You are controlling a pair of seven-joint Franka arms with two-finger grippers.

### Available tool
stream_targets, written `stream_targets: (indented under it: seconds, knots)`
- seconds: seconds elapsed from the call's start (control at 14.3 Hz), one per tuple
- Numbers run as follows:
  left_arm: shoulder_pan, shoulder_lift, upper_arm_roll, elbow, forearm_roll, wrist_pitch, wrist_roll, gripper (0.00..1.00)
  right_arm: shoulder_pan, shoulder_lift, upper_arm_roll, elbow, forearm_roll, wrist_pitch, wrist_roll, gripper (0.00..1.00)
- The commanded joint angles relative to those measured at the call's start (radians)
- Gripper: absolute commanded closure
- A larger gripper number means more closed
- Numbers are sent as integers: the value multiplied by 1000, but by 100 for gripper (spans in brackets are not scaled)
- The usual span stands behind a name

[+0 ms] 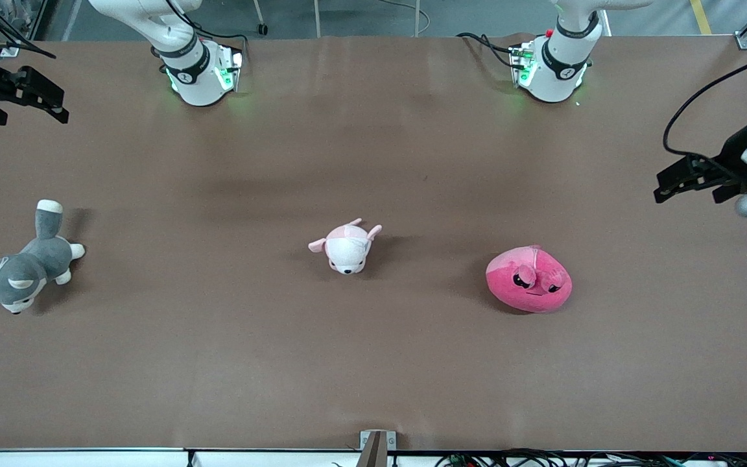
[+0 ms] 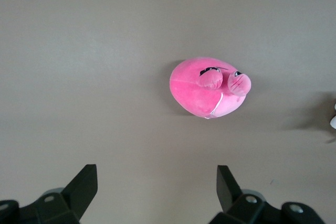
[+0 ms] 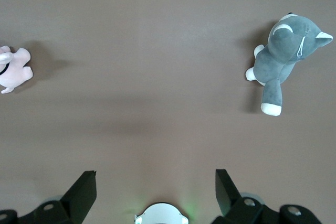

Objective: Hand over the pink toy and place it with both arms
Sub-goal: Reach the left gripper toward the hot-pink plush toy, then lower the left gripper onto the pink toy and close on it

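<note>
The pink toy [image 1: 529, 279] lies on the brown table [image 1: 373, 376], toward the left arm's end, eyes facing the front camera. In the left wrist view it [image 2: 207, 87] lies on the table well ahead of the fingers. My left gripper [image 1: 678, 185] hangs open and empty in the air over the table's edge at the left arm's end, apart from the toy; its fingers spread wide in the left wrist view [image 2: 156, 182]. My right gripper [image 1: 56, 104] hangs open and empty over the right arm's end, also shown in its wrist view [image 3: 155, 184].
A pale pink-and-white puppy plush [image 1: 346, 246] lies mid-table, beside the pink toy. A grey-and-white husky plush [image 1: 20, 272] lies at the right arm's end; it shows in the right wrist view [image 3: 286, 56], as does the puppy [image 3: 13, 69].
</note>
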Motion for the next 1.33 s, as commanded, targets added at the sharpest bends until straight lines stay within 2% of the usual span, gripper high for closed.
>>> stream_targets:
  seconds: [0.0,0.14,0.35,0.56,0.98,1.26]
  knots:
    - [-13,33,0,7,-1,-1,11,0,17,-20,-2,-12,-24,4,9,0]
    - [-16,52,0,8,-6,-1,6,0,17,-19,-2,-12,-24,4,10,0]
    - [-45,144,0,17,-12,22,-11,1,17,-19,-2,-12,-19,9,10,0]
    - [-53,211,0,21,-26,82,-43,6,17,-19,-2,-13,-10,13,12,0]
    - [-56,322,0,18,-116,225,-52,7,11,-17,-7,-13,27,18,13,0]
    - [-80,377,0,17,-117,268,-52,7,6,-15,-10,-7,27,18,10,0]
